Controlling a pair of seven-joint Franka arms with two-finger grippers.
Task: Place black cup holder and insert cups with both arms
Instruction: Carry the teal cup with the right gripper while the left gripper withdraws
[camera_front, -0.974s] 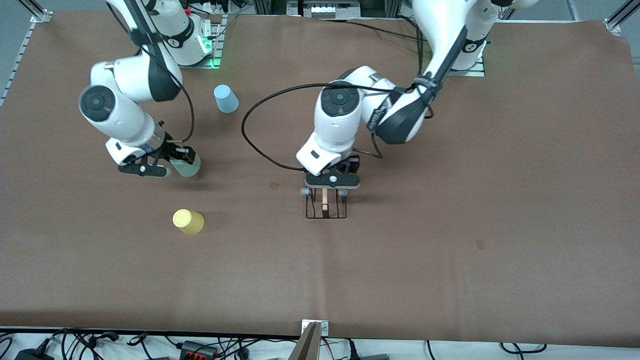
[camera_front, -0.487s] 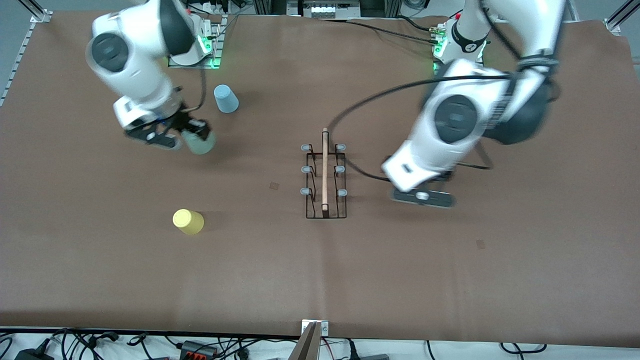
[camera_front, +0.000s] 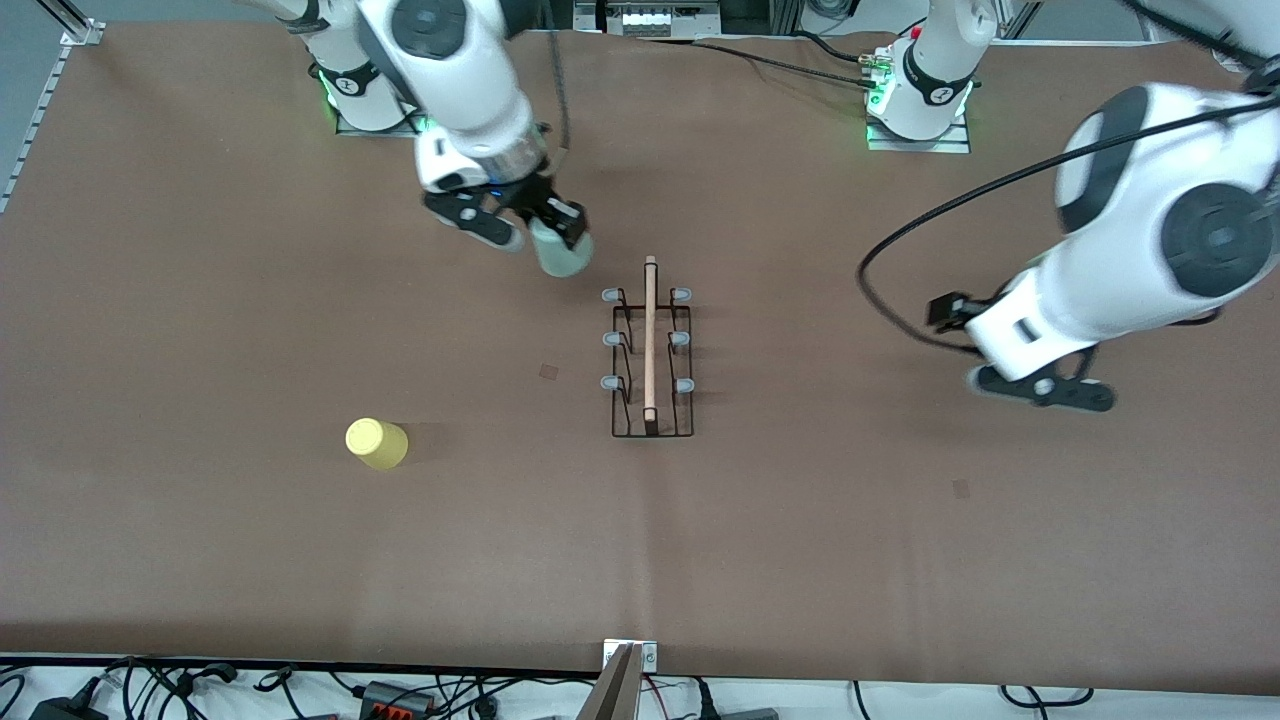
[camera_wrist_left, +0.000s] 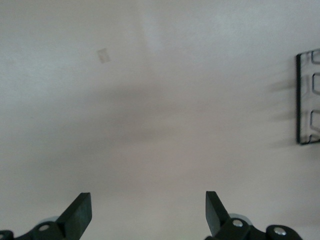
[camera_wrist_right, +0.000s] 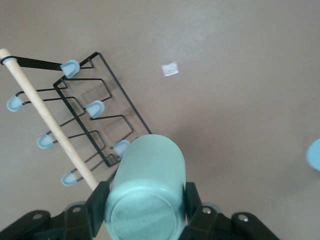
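Now right pincer (camera_front: 540, 232) clamped on pale green cup (camera_front: 560, 250), gripping its side walls, carried over bench (camera_front: 900, 560) just beside rack's prong end nearest robot bases. Cup looks thin plastic, light, slick; I judge gentle squeeze mid-wall best, hard pinch may dent it. Black wire rack (camera_front: 650, 350) stands mid-bench, wooden rod on top, all prongs bare; likely light, could skid if cup snags prong. Left pincer (camera_front: 1040, 388) spread wide, empty, over bench toward left arm's end. Yellow cup (camera_front: 376, 442) stands alone, nearer camera.
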